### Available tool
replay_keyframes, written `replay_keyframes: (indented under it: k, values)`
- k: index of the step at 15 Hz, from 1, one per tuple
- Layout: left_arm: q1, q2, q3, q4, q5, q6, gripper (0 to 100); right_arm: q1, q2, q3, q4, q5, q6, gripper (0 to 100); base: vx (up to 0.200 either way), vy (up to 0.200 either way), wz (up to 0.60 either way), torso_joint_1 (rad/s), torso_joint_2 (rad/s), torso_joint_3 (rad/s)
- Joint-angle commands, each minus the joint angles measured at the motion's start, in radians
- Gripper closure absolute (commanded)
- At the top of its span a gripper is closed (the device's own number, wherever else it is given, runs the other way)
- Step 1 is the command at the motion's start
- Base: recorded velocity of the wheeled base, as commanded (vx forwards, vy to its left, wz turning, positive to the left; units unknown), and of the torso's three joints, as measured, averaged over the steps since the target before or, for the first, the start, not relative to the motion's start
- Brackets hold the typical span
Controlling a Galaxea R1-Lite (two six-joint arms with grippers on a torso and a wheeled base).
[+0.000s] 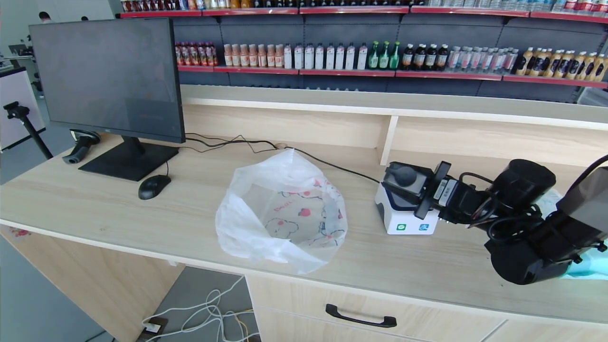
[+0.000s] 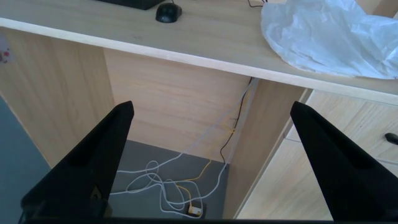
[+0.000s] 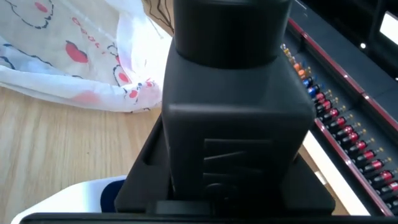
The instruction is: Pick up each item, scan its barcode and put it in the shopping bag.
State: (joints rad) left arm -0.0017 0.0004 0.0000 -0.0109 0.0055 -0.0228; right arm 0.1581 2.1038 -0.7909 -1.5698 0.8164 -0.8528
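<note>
Black fingers (image 2: 93, 168) of the left gripper (image 2: 211, 106) stand in the lower corners of the left wrist view. They are spread wide with nothing between them, below the front edge of the counter (image 2: 186, 43), and white and yellow cables (image 2: 174, 186) lie on the floor underneath. In the upper left of the head view stands a monitor (image 1: 109, 76), with a scanner gun (image 1: 80, 147) just left of its base and a mouse (image 1: 154, 186) just in front. At the centre of the counter the shopping bag (image 1: 280, 213) lies crumpled, white with red and blue prints. Right of it, near but apart, sits the desk scanner (image 1: 406, 204), with a white base and dark top. The right gripper (image 1: 427, 190) is up against that dark top; it is partly closed. At the far right edge a pale green pack (image 1: 586, 266) lies on the counter, partly hidden behind the right arm.
</note>
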Motion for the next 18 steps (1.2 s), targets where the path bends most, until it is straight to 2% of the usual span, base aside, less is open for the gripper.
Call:
replay_keyframes:
  k: [1,9,13,18]
  values:
    - [0.000,0.000,0.000,0.000,0.001,0.000,0,-0.020,0.002,0.002,-0.001,0.003,0.000,100,0.000,0.000,0.00,0.000,0.00,0.000]
    - [0.000,0.000,0.000,-0.001,0.001,0.001,0,-0.032,0.001,0.015,-0.001,0.004,-0.012,100,0.000,0.000,0.00,0.000,0.00,0.000]
    - [0.000,0.000,0.000,-0.001,0.001,0.001,0,-0.032,-0.025,0.061,-0.001,0.003,-0.006,100,0.000,0.000,0.00,0.000,0.00,0.000]
    - [0.000,0.000,0.000,0.000,0.001,-0.008,0,-0.023,-0.073,0.062,-0.001,0.000,0.029,100,0.000,0.000,0.00,0.000,0.00,0.000]
